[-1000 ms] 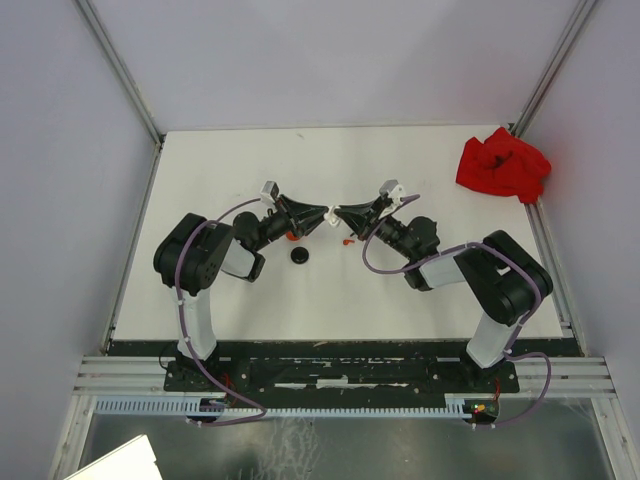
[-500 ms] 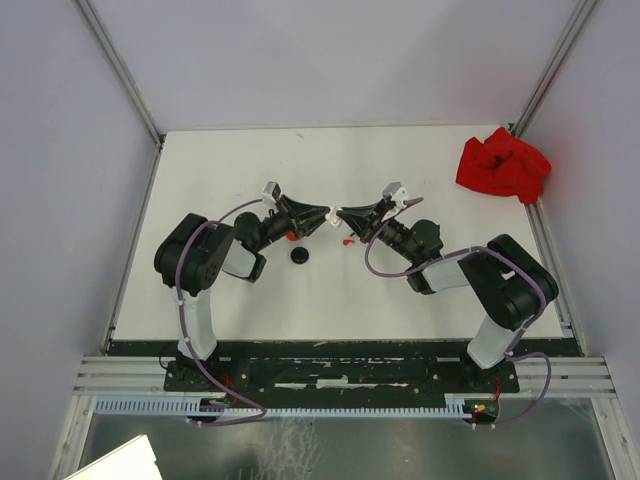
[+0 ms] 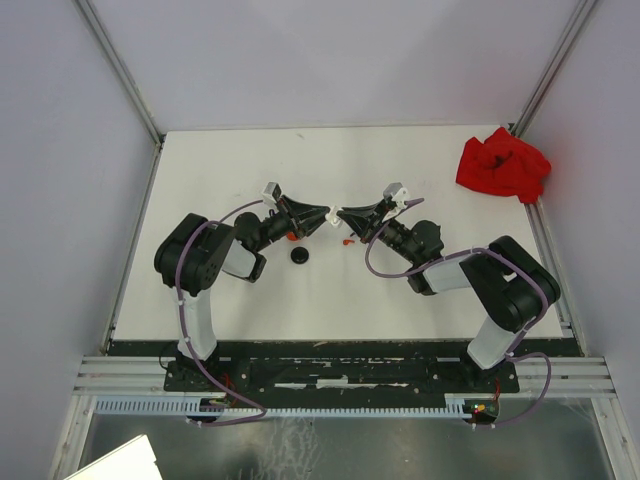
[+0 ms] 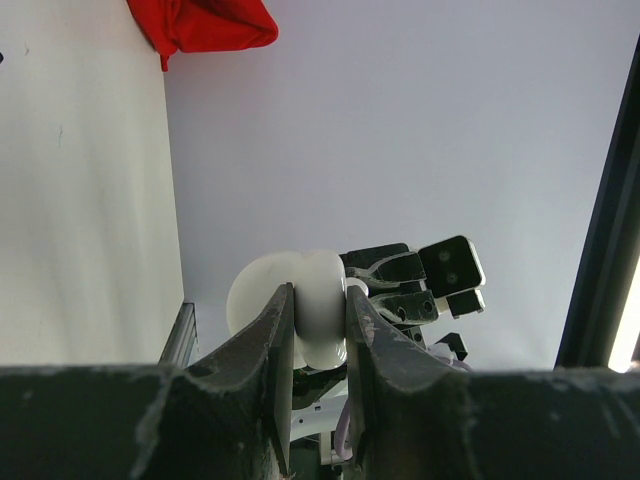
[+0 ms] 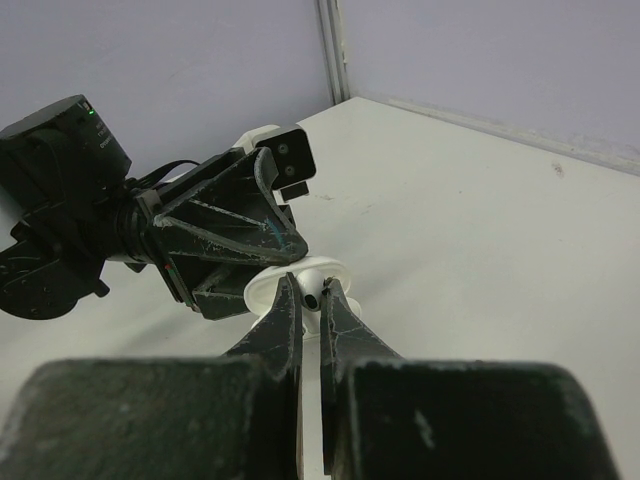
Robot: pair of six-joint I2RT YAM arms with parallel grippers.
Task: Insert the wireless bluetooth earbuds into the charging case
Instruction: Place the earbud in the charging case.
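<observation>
My left gripper [image 3: 322,217] is shut on an open white charging case [image 4: 300,300] and holds it above the table; in its wrist view the fingers [image 4: 278,330] clamp the case on both sides. My right gripper [image 3: 342,214] faces it tip to tip and is shut on a white earbud [image 5: 312,293], which sits at the case's rim [image 5: 262,290]. A small red earbud [image 3: 347,241] lies on the table below the right gripper. Another red piece [image 3: 291,236] shows under the left gripper. A round black case [image 3: 299,256] lies on the table near the left arm.
A crumpled red cloth [image 3: 503,165] lies at the back right corner of the white table [image 3: 230,170], and also shows in the left wrist view [image 4: 205,22]. Grey walls enclose the table on three sides.
The right wrist has barely moved, and the earbud is still against the case. The left arm has barely moved.
</observation>
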